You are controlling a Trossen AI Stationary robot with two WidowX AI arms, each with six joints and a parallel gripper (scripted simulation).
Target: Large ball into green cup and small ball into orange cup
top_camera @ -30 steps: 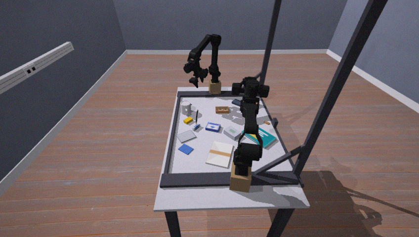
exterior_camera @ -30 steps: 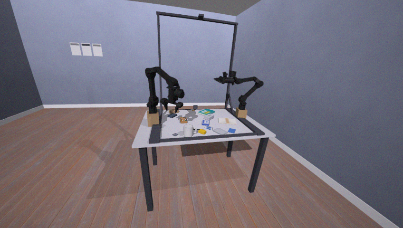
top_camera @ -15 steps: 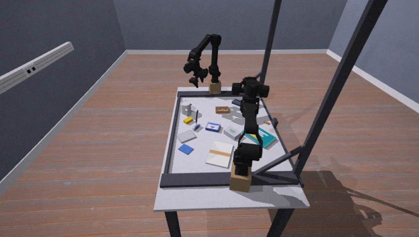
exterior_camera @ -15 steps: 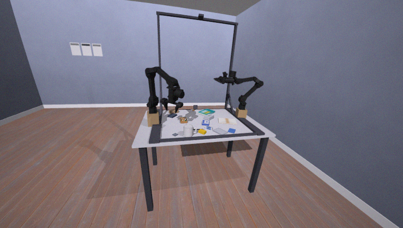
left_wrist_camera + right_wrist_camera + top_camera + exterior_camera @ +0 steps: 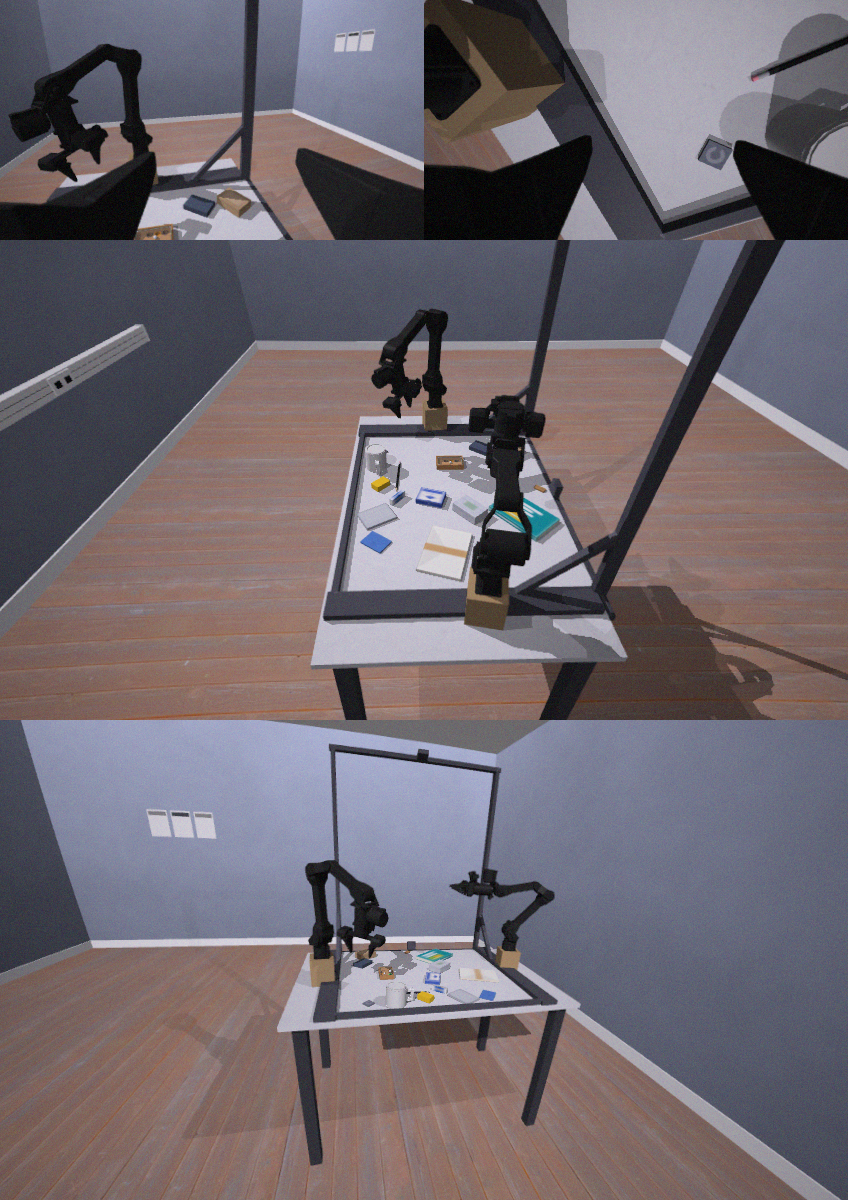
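- hovering over the far end of the table in the top view, the right gripper points down, fingers wide with nothing between.
- the left gripper is wide too, holding nothing, high above the table and aimed roughly level.
- the puzzle sits on the table between the arm bases, nearer the right arm's, touched by neither gripper.
- it looks flat; its balls and cups are too small to place, so i cannot tell which ball is where.
- the mug stands upright near the long edge, with the yellow block near it.
- the grey tile lies near the mug, by the frame corner.
- the blue box and grey box lie near each other, with the teal book just beyond the grey box.
- the navy box lies just beside the tan block.
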